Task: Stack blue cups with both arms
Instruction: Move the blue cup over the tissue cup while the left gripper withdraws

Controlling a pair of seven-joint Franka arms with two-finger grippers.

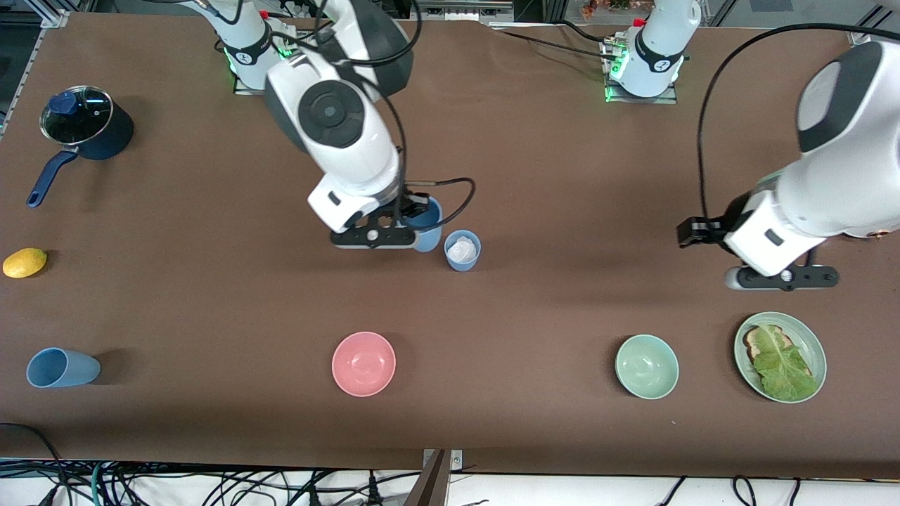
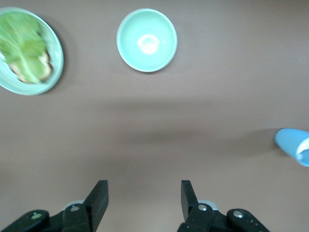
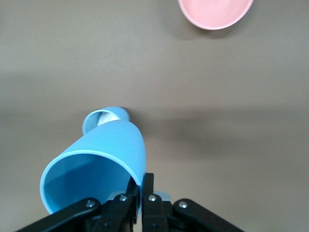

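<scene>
My right gripper (image 1: 411,219) is shut on the rim of a light-blue cup (image 1: 429,223) and holds it tilted above the table's middle. In the right wrist view the fingers (image 3: 143,186) pinch the wall of this cup (image 3: 96,164). A second blue cup (image 1: 463,250) stands upright just beside it with crumpled white paper inside; it also shows in the right wrist view (image 3: 104,118). A third blue cup (image 1: 62,367) lies on its side near the front edge at the right arm's end. My left gripper (image 1: 782,279) is open and empty (image 2: 143,193) over bare table.
A pink bowl (image 1: 363,363) and a green bowl (image 1: 647,366) stand near the front edge. A green plate (image 1: 815,351) holds toast and lettuce under the left gripper's side. A dark-blue lidded saucepan (image 1: 84,126) and a lemon (image 1: 24,262) are at the right arm's end.
</scene>
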